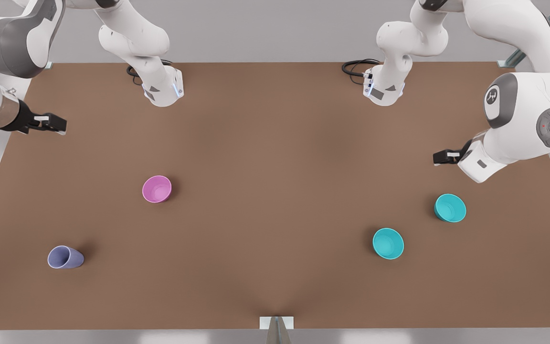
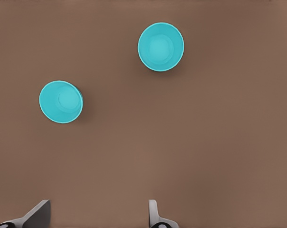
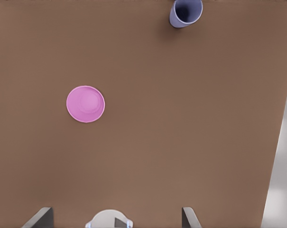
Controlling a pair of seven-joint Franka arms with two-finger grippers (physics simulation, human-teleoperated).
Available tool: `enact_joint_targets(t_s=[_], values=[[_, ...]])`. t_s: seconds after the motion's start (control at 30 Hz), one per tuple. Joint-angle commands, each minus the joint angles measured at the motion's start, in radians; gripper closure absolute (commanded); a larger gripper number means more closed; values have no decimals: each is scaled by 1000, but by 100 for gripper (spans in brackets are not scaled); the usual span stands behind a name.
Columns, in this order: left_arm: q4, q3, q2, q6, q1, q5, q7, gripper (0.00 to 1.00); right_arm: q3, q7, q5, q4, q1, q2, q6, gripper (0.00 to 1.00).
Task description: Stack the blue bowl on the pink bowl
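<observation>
Ahead of the left gripper [image 2: 97,216], whose jaws stand well apart and hold nothing, the blue bowl [image 2: 161,47] sits upright on the brown table [image 2: 219,152], the farther of two near-twin bowls; the teal bowl [image 2: 60,101] lies nearer the jaws and off to one side, clear of the blue one. The pink bowl [image 3: 85,103] rests ahead of the right gripper [image 3: 115,217], whose jaws are also apart and empty, with a lavender cup [image 3: 186,12] standing upright farther out beyond them. The blue bowl looks like thin, rigid plastic, so it should be light, stiff and rather slick. Its rim is probably the best hold, one finger inside the wall and one outside, since the full width seems too broad to span. A gentle squeeze should be enough. From the front view, the left gripper [image 1: 439,156] hangs high above the table with its arm folded at the elbow and its jaws short of both cyan bowls. The right gripper [image 1: 58,125] waits raised near the table's far side edge, well apart from the pink bowl
</observation>
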Motion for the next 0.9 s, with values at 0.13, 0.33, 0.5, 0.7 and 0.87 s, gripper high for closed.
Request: enact_joint_targets(t_s=[0.13,0.33,0.5,0.7,0.87], values=[[-1,0,1,9,0,1,1,0,0,-7,2,-18,-11,194,10,0],[-1,0,3,1,0,1,-4,0,2,131,150,-455,-77,175,487,0],[-1,0,5,-3,0,1,-9,0,6,172,216,-690,-54,135,800,0],[-3,0,6,-3,0,1,-10,0,9,189,265,-808,-9,171,1025,0],[-6,0,6,-3,0,1,-12,0,9,192,288,-860,-9,218,1102,0]])
